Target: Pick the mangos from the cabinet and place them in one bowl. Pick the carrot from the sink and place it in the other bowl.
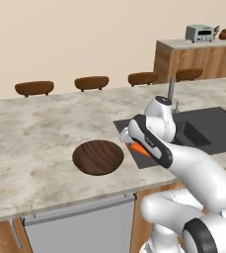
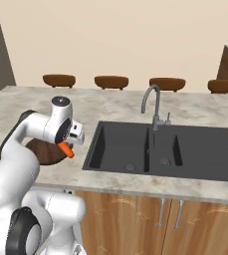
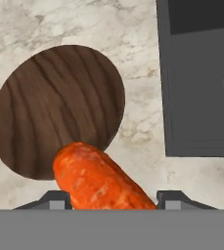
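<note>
Dark wood bowl [image 1: 98,157] sits left on counter; I've got gripper [image 1: 136,147] clamped on carrot [image 3: 101,179], just right of bowl, near sink [image 2: 160,149] edge; carrot prob light, stiff, smooth; I'd grip mid-body.

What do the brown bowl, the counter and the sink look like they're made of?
The bowl looks like dark wood, with visible grain streaks. The counter looks like polished stone, perhaps marble, pale with grey-beige mottling. The sink is matte dark grey, possibly composite or coated metal; the look leaves that open.
</note>
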You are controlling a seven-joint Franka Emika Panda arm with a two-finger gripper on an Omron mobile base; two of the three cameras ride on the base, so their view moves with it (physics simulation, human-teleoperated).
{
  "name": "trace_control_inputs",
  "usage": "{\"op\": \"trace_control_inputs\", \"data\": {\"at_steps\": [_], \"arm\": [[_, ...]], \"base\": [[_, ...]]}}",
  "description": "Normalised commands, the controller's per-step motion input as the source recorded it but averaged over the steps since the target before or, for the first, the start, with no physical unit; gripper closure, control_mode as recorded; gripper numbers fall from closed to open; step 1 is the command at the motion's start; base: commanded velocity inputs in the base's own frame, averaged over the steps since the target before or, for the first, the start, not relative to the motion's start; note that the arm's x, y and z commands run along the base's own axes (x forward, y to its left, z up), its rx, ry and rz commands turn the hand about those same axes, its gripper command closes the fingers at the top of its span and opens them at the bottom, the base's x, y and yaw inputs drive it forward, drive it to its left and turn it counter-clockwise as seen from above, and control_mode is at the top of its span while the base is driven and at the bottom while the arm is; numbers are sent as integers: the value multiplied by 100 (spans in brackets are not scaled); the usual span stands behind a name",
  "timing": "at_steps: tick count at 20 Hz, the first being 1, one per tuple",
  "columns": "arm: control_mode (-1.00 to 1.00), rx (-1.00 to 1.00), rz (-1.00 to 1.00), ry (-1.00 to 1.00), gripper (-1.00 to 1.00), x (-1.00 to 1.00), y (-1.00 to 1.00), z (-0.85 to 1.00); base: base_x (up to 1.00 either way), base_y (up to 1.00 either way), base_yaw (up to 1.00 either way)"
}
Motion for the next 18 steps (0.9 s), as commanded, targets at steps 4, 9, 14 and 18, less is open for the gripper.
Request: {"op": "trace_control_inputs", "data": {"at_steps": [4,9,14,18], "arm": [[100,0,0,0,100,0,0,0],[-100,0,0,0,100,0,0,0],[-100,-1,-1,3,100,29,35,0],[-100,-2,-1,12,100,76,63,0]], "base": [[8,23,-2],[0,2,0],[0,0,0],[0,0,0]]}}
